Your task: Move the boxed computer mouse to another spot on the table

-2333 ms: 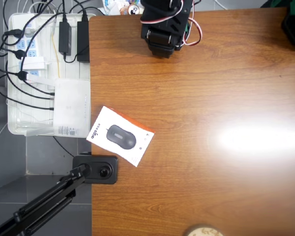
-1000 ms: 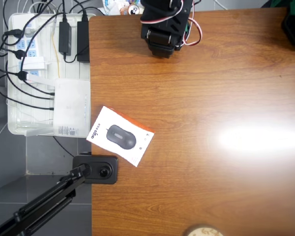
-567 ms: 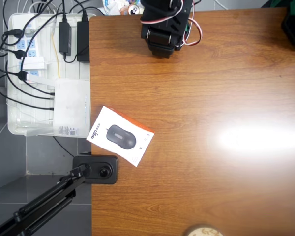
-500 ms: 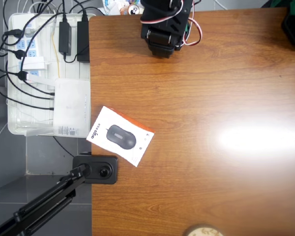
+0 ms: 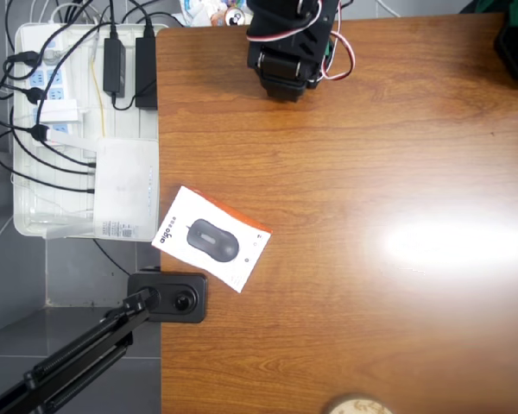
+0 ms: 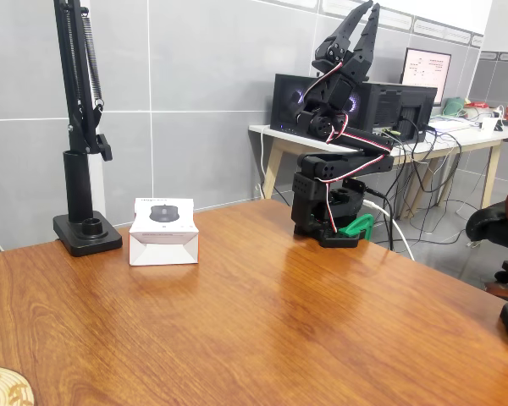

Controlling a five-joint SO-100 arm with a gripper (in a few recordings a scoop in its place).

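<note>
From the overhead view, your boxed computer mouse [image 5: 211,238] lies flat on the wooden counter [image 5: 354,259], near its edge at nine o'clock, turned at a slant. Just below it, at about seven o'clock, sits a black stand base [image 5: 168,297]. A white tray [image 5: 34,220] of cables sits off the counter at ten o'clock. The arm [image 5: 289,43] is folded at twelve o'clock, well apart from the box.

From the fixed view, the box [image 6: 162,231] rests at nine o'clock beside the stand base [image 6: 86,233]. The arm [image 6: 334,182] stands at two o'clock, raised, with the claw [image 6: 361,13] pointing up at twelve o'clock, its fingers close together and holding nothing.

You appear to be at the very start: the box is untouched. Next, you need to unfold the arm, swing towards the box, part the fingers wide enough for its narrow side, and lower over it.
</note>
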